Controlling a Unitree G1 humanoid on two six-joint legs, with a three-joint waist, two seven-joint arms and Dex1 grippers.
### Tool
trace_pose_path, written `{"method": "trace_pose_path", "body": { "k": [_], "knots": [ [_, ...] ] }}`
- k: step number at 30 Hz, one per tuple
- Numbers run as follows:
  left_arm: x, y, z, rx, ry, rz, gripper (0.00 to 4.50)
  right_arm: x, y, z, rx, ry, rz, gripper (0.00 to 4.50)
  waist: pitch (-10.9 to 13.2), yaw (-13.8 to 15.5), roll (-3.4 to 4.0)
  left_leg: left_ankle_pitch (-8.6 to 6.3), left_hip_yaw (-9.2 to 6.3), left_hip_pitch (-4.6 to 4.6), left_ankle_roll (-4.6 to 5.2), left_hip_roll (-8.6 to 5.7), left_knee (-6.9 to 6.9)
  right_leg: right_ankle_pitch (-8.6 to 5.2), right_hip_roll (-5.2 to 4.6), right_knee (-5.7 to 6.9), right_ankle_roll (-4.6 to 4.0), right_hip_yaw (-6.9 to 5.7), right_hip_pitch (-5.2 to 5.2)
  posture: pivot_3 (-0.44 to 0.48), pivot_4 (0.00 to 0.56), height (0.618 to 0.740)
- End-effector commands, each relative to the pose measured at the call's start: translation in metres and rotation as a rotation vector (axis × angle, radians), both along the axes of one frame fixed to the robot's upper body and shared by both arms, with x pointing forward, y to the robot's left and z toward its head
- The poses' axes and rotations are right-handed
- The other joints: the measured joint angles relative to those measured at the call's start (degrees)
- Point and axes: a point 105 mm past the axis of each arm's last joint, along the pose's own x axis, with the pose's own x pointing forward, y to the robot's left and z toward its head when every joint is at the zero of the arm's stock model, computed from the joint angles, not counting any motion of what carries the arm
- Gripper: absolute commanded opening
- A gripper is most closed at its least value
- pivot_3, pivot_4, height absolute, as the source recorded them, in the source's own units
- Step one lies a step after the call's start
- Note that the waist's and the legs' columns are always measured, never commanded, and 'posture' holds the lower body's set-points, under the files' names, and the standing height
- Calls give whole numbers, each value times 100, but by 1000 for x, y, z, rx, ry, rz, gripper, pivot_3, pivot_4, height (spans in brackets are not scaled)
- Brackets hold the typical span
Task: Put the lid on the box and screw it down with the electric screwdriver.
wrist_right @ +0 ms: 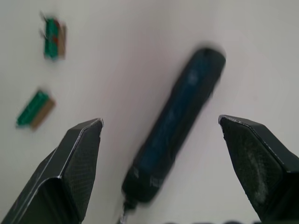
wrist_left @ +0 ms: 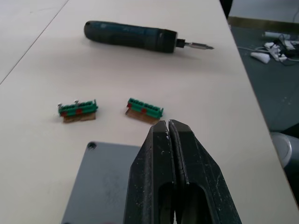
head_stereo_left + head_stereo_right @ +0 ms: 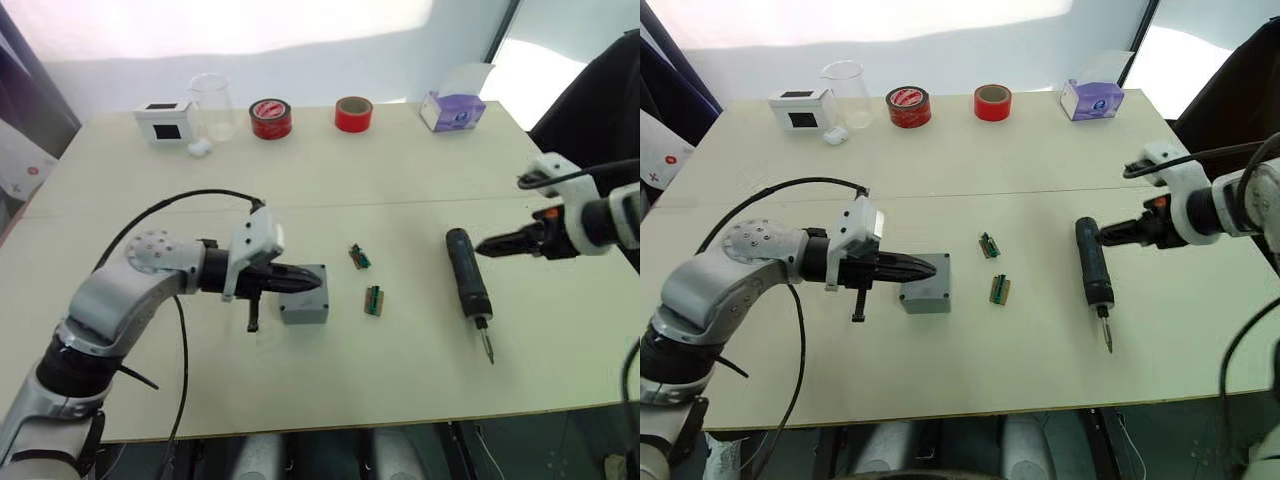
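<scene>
while no writing reads, lid [image 3: 305, 296] sits on box.

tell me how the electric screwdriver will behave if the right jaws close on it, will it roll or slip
The electric screwdriver looks like a smooth rigid cylinder lying flat on the table, so a nudge would probably roll it sideways. The right gripper is open astride its body; a mid-body grasp probably balances best. Its smooth casing may slip.

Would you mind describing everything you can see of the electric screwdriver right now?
The electric screwdriver is a dark blue-black, stick-shaped cylinder with a thin metal bit at one end, pointing toward the table's near edge. It lies flat on the pale table, right of two small green connector pieces. The right tool hovers open around its butt end without touching it.
</scene>
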Motion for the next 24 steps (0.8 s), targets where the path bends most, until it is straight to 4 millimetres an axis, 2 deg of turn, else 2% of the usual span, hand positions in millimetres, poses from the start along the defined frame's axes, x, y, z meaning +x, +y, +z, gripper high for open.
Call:
{"method": "trace_pose_path", "body": {
  "k": [1, 5, 11, 24],
  "knots": [
    [-12, -10, 5, -10, -46, -65, 0, -8, 1, -2, 39, 101, 12, 4289, 0, -47, 0, 0, 0, 0, 0, 0, 0, 0, 0, 1, 0, 0, -1, 0, 150, 740],
    [-14, -11, 3, -8, -48, -69, 0, -5, 2, -10, 61, 167, -3, 4289, 0, -63, 0, 0, 0, -1, 0, 1, -1, 0, 1, 2, 1, 0, -4, 0, 150, 740],
    [-19, -10, 0, -17, -27, -43, 0, 5, 5, -32, 49, 252, -36, 4289, 0, -52, 0, 0, 0, -3, 0, 1, 0, 0, 1, 2, 2, 0, -7, 0, 150, 740],
    [-17, 5, -2, -7, -8, 70, 0, 15, 17, -76, -17, 341, -18, 4289, 1, -50, 1, 0, -2, -7, -1, -2, 3, 0, 1, 5, 2, 0, -8, 0, 150, 740]
  ]
}}
